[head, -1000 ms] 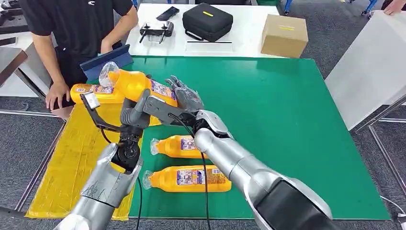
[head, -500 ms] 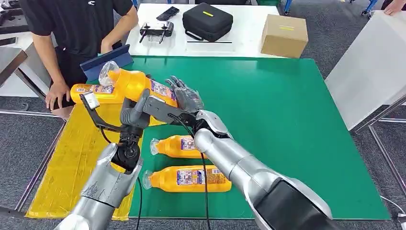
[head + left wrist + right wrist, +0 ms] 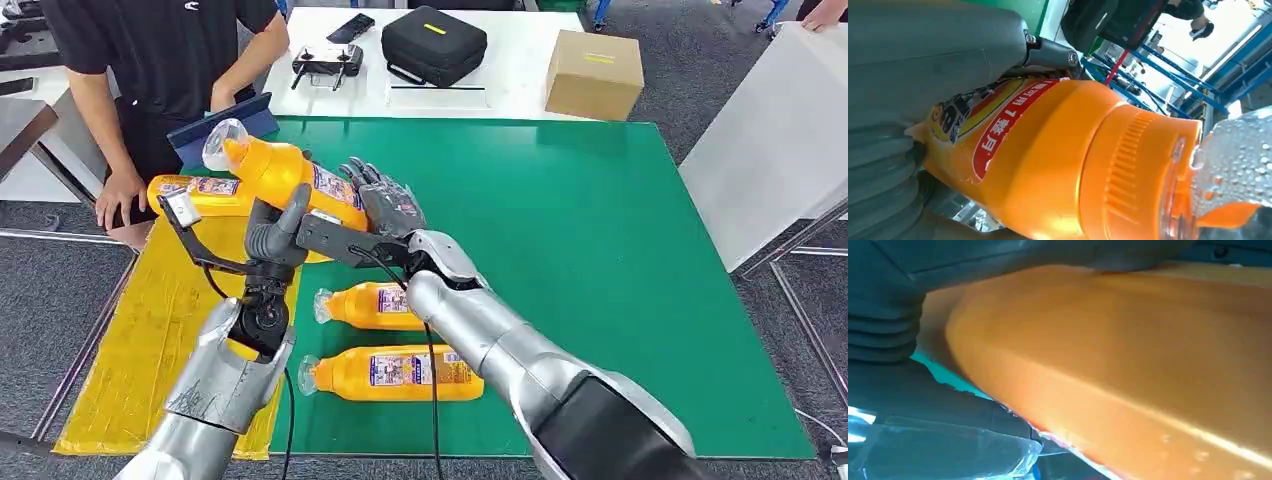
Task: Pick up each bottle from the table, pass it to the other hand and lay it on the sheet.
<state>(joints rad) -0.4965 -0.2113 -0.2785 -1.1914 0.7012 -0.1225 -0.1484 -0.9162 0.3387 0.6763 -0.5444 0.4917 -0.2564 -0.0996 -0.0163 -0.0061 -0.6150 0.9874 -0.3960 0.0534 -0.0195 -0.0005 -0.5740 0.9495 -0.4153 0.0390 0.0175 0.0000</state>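
Two hands on one orange plastic bottle with a clear domed cap (image 3: pixel 270 172), held tilted in the air above the far edge of the yellow crinkled sheet (image 3: pixel 150 330). Left hand (image 3: pixel 275 230) wrapped around the upper body, thumb up against the label; right hand (image 3: pixel 385 205) alongside the base end, dark fingers lying fairly straight along the bottle, hold not clearly closed. Judged mid-transfer: best completed by firming the left grasp before easing the right away, keeping the bottle's tilt steady. Smooth, glossy, slippery-looking body, ribbed collar below the cap. One like bottle already flat on the sheet (image 3: pixel 200 195); two more lying on the green matte mat (image 3: pixel 600 250), near one (image 3: pixel 395 372) and farther one (image 3: pixel 370 305).
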